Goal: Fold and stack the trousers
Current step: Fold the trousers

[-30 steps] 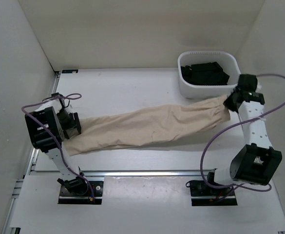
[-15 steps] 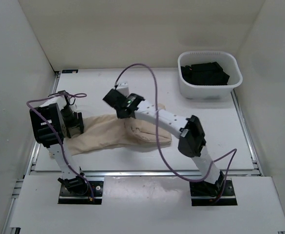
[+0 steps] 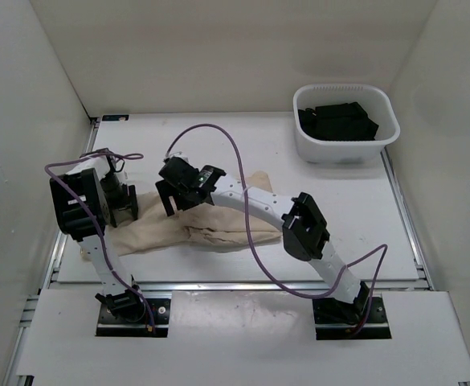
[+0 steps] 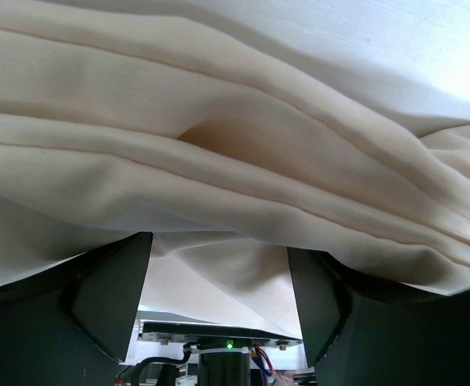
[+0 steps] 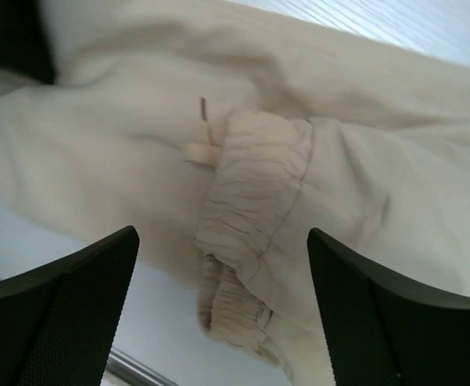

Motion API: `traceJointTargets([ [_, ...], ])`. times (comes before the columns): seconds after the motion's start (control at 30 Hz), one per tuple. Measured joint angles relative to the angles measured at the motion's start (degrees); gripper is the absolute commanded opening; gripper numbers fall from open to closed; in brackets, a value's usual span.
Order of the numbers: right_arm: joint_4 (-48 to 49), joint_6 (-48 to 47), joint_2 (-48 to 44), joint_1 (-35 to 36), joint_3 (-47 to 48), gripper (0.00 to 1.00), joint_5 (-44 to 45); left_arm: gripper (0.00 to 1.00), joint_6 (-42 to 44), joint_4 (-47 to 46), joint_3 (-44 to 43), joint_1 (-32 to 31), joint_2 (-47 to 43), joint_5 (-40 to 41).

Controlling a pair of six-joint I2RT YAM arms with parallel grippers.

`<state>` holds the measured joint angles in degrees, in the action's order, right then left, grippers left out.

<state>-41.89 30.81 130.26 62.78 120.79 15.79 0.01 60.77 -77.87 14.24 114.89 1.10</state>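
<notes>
Two grippers stand open around a half-folded garment. Farthest left of the white tub, the left gripper has its jaws spread, with cloth draped across them and not pinched. The trousers lie doubled over themselves, well left of the tub and nearer the arms. Closer to the tub, the right gripper hangs wide and empty over the gathered cuff. One fold looks done. The next move calls for gripping the bundle's end for a second fold.
</notes>
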Motion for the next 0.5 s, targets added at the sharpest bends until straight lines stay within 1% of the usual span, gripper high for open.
traceJointTargets([
  [0.03, 0.4, -1.3, 0.0, 0.2, 0.8, 0.96, -1.5, 0.8, 0.0, 0.0, 0.0, 0.0, 0.0, 0.0],
  [0.07, 1.0, -2.3, -0.6, 0.3, 1.1, 0.99, -2.2, 0.8, 0.0, 0.0, 0.0, 0.0, 0.0, 0.0],
  [0.1, 1.8, -3.3, -1.7, 0.6, 0.5, 0.99, -2.4, 0.8, 0.0, 0.0, 0.0, 0.0, 0.0, 0.0],
  [0.2, 2.8, -3.6, -10.0, 0.4, -7.5, 0.99, -0.5, 0.8, 0.0, 0.0, 0.0, 0.0, 0.0, 0.0],
  [0.27, 3.5, -1.0, -18.8, -2.2, -16.5, 0.99, -0.7, 0.8, 0.0, 0.0, 0.0, 0.0, 0.0, 0.0],
  [0.33, 3.8, 1.4, -28.7, -9.0, -27.3, 0.99, -2.6, 0.8, 0.0, 0.0, 0.0, 0.0, 0.0, 0.0],
  [0.4, 6.4, 3.0, -36.6, -18.8, -37.9, 0.99, -3.8, 0.8, 0.0, 0.0, 0.0, -0.1, 0.0, 0.0],
  [0.43, 6.9, 3.5, -38.8, -23.3, -42.0, 0.99, -4.0, 0.8, 0.0, 0.0, 0.0, -0.1, 0.0, 0.0],
  [0.5, 9.8, 4.1, -41.1, -30.3, -50.3, 0.99, -5.3, 0.8, 0.0, 0.0, 0.0, -0.1, 0.0, 0.0],
])
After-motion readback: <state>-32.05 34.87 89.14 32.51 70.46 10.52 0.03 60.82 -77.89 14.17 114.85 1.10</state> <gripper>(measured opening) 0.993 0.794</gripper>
